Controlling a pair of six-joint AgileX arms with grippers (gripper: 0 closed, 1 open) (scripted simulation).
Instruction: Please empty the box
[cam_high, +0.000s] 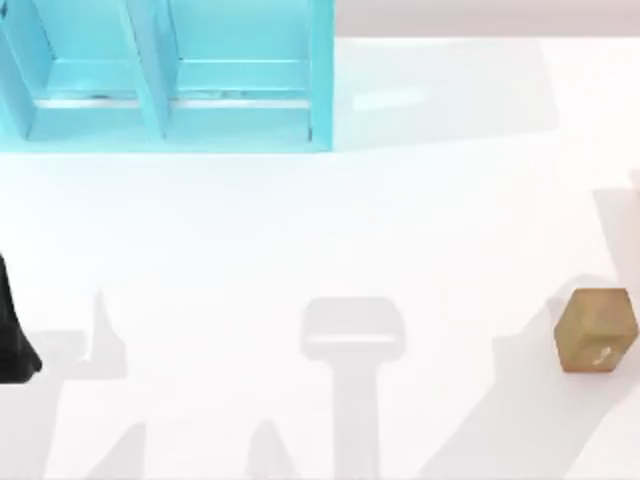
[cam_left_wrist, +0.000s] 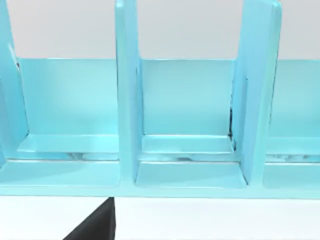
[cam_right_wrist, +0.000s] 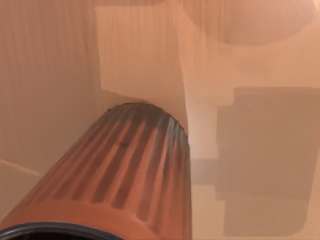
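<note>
While left arm (cam_high: 12, 335) parks left, brown cube (cam_high: 596, 330) sits right.

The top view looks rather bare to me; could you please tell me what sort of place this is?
Most likely a rendered tabletop test scene, not a real room: a plain white table, a light blue compartmented rack at its far left, and a small brown block near the right edge.
</note>
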